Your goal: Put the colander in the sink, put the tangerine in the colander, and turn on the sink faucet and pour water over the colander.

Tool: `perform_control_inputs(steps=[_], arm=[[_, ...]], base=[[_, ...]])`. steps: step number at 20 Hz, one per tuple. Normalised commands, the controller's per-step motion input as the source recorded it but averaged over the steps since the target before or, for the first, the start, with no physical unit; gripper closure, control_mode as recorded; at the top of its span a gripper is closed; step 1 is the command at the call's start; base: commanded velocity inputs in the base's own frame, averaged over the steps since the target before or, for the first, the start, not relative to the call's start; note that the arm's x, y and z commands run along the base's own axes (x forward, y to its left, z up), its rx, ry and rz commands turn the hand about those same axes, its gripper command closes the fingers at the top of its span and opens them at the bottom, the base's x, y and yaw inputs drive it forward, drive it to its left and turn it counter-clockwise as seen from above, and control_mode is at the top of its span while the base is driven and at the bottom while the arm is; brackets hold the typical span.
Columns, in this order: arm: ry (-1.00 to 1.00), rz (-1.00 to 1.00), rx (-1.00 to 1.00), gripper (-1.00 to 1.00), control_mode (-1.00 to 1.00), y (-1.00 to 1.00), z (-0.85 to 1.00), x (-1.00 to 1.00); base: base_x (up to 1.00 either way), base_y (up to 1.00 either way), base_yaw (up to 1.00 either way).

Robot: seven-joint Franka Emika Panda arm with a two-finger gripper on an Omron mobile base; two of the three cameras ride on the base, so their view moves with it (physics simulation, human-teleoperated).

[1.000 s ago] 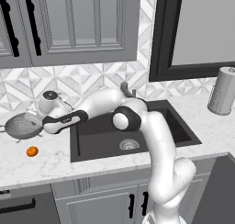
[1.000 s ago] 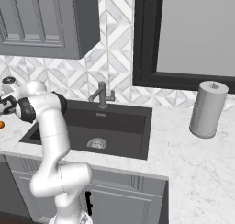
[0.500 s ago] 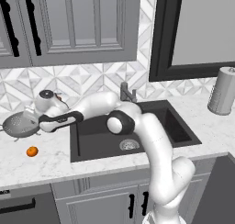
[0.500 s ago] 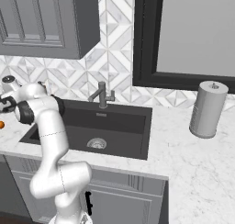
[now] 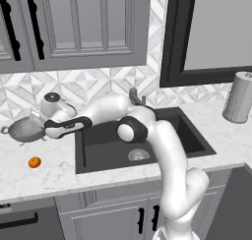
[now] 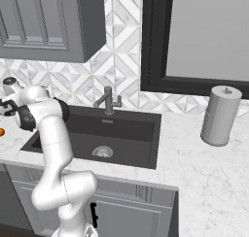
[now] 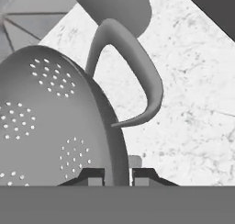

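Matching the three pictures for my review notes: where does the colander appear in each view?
Left base view: colander at far left on the counter, left of the sink.
Right base view: I cannot make it out.
Hand view: its holed wall covers the left half, rim between the hand's fingertips.
Shared landmark: white marble counter.

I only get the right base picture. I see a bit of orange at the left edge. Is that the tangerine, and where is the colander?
Observer: Yes. The left base view shows the tangerine whole, lying on the white marble counter, left of the sink.
Operator: And the colander?
Observer: The colander stands on the counter behind the tangerine, apart from it.
Operator: Has the robot got it?
Observer: In the hand view the gripper is still open around the colander's rim, one fingertip inside the bowl.
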Motion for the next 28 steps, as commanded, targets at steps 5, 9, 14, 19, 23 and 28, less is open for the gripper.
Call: perform_control_inputs(steps=[5,9,14,19,23,28], arm=[[-0.23,-0.18,0.26,1.00,-1.00,-0.50,0.08,-0.43],[-0.21,-0.04,0.27,1.00,-1.00,-0.48,0.33,-0.90],[-0.03,0.00,0.15,1.00,-1.00,-0.38,0.75,-0.94],[0.00,0.00,0.02,1.00,-1.00,-0.41,0.99,-0.82],[0.12,0.00,-0.10,1.00,-1.00,-0.56,0.93,-0.63],[0.28,-0.05,-0.27,1.00,-1.00,-0.93,0.70,-0.33]], base=[[0.00,0.00,0.00],[0.00,0.00,0.00],[0.00,0.00,0.00],[0.00,0.00,0.00],[0.00,0.00,0.00],[0.00,0.00,0.00]])
